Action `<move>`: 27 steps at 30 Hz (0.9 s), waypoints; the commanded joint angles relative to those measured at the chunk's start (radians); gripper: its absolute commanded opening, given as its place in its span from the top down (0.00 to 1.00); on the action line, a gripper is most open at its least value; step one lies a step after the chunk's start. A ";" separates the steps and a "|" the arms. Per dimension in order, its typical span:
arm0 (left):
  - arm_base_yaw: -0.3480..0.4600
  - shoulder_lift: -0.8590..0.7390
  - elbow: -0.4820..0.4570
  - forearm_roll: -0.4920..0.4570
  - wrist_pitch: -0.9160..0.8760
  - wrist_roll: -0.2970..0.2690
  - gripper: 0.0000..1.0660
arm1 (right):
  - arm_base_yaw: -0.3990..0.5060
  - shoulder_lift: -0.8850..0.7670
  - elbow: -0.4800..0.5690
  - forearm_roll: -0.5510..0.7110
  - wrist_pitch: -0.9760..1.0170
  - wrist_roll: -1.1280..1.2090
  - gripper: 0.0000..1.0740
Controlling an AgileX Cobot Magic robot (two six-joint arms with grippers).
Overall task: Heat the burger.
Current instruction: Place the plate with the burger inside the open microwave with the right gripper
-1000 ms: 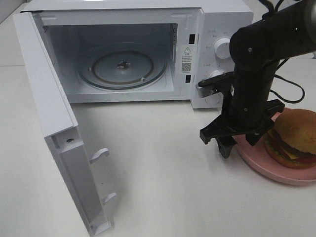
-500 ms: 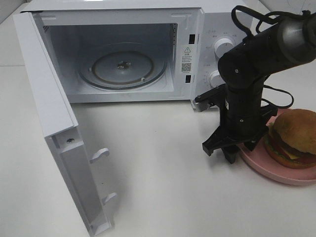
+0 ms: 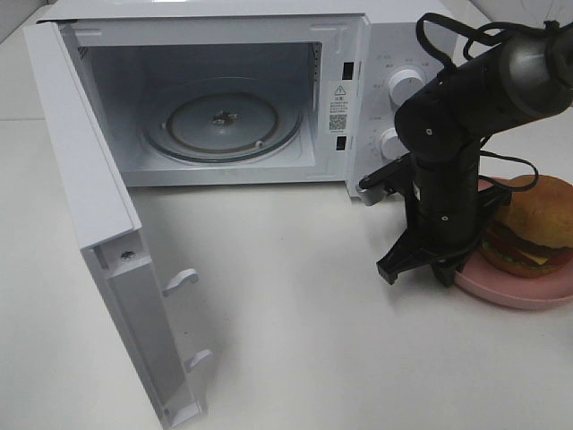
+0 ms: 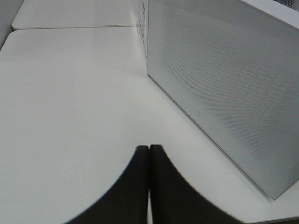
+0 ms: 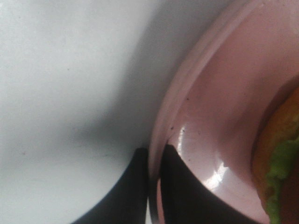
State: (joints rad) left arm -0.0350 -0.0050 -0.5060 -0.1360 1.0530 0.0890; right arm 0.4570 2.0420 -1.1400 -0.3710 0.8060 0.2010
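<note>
Microwave (image 3: 376,98) at the far side of the desk (image 3: 295,313), door (image 3: 81,179) swung fully open toward the near left; glass turntable (image 3: 224,121) bare inside the cavity. Two white knobs (image 3: 405,85) on the control panel at right. Burger (image 3: 535,228) sits on the pink plate (image 3: 510,294) at the right edge of the desk, near-right of the microwave and outside the cavity; bun top, cheese, patty and lettuce layers visible. Right arm points straight down at the plate's left rim. Right pincer (image 5: 155,151): narrow, one finger outside the rim and one inside, clamped on the plate edge; the burger itself is not touched. Left pincer (image 4: 149,148): fingers pressed together, nothing between them, low over bare desk near a white panel with a fine dot pattern (image 4: 224,84); it does not appear in the high view.
</note>
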 commanded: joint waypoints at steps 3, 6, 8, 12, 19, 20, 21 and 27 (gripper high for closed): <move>0.004 -0.019 0.002 -0.002 -0.011 -0.005 1.00 | -0.004 -0.011 0.014 0.035 -0.017 -0.021 1.00; 0.004 -0.019 0.002 -0.002 -0.011 -0.005 1.00 | -0.002 -0.044 0.027 0.036 -0.013 -0.034 1.00; 0.004 -0.019 0.002 -0.002 -0.011 -0.005 1.00 | -0.002 -0.071 0.045 0.044 -0.011 -0.039 1.00; 0.004 -0.019 0.002 -0.002 -0.011 -0.005 1.00 | -0.002 -0.148 0.103 0.051 -0.011 -0.053 1.00; 0.004 -0.019 0.002 -0.002 -0.011 -0.005 1.00 | 0.076 -0.272 0.160 0.035 0.012 -0.084 1.00; 0.004 -0.019 0.002 -0.002 -0.011 -0.005 1.00 | 0.076 -0.272 0.160 0.035 0.012 -0.084 1.00; 0.004 -0.019 0.002 -0.002 -0.011 -0.005 1.00 | 0.097 -0.283 0.163 0.035 0.023 -0.083 1.00; 0.004 -0.019 0.002 -0.002 -0.011 -0.005 1.00 | 0.197 -0.351 0.179 0.033 0.090 -0.084 1.00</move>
State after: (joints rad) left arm -0.0350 -0.0050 -0.5060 -0.1360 1.0530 0.0890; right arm 0.6350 1.7220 -0.9680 -0.3060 0.8590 0.1250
